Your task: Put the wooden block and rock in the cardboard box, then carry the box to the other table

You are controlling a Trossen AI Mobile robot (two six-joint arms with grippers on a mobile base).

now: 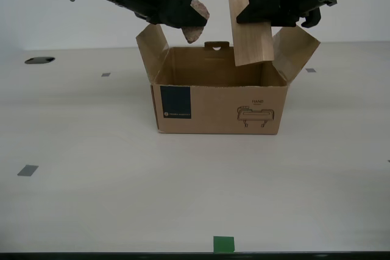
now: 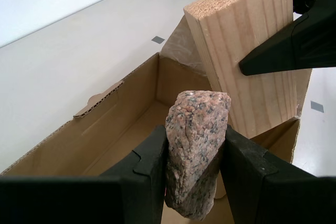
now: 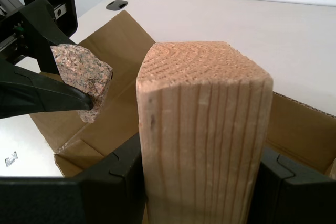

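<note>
Cardboard box (image 1: 219, 105) sits open in the middle of the smooth beige surface (image 1: 91, 162) in the exterior view, flaps spread, its navy label (image 1: 175, 103) and black line drawing (image 1: 256, 117) facing you. Above its opening you see the rock (image 1: 196, 21) toward the exterior view's left, pinched at the tip of my second gripper (image 1: 183, 13). Toward the exterior view's right, the wooden block (image 1: 251, 31) hangs nearly upright with a slight tilt, my first gripper (image 1: 265, 4) clamped on its upper part, its lower end level with the box rim. Grey tape squares (image 1: 27, 170) and a green tape square (image 1: 223, 244) dot the surface, and a dark oval hole (image 1: 39, 60) lies at the far edge on the exterior view's left.

In the second wrist view, you find my second gripper (image 2: 197, 156) closed on the rock (image 2: 197, 150), one finger pressed to each side. The rock hangs over the open cardboard box (image 2: 105, 135). The wooden block (image 2: 247, 56) stands just beside it; they look apart, though you cannot be sure from this angle.

In the first wrist view, my first gripper (image 3: 202, 177) is clamped on the wooden block (image 3: 205, 135), whose end grain faces the camera. The rock (image 3: 84, 80) hangs nearby over the cardboard box (image 3: 115, 77).
</note>
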